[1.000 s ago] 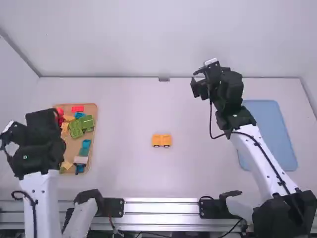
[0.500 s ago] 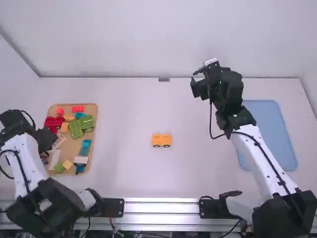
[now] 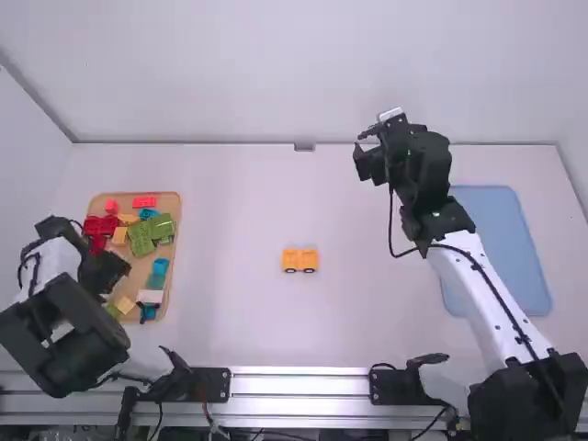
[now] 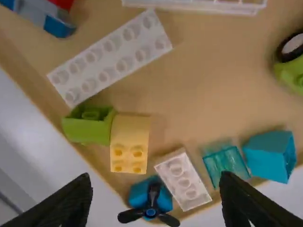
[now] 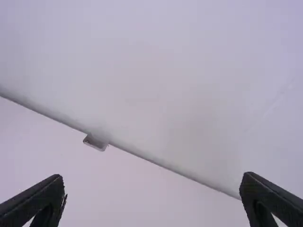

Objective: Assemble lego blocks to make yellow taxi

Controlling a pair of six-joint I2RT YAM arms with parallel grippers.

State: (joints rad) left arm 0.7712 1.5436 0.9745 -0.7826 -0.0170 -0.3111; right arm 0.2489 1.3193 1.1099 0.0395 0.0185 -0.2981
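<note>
Probably the yellow plastic block with curved top (image 4: 130, 143) is next; it lies in the tan wooden tray (image 4: 213, 85), near the left gripper (image 4: 156, 188), long axis crossing the line between 2 parted fingers.

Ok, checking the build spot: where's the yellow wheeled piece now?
In the high view, the yellow wheeled piece is on the table, between the tray at left and blue mat at right.
</note>
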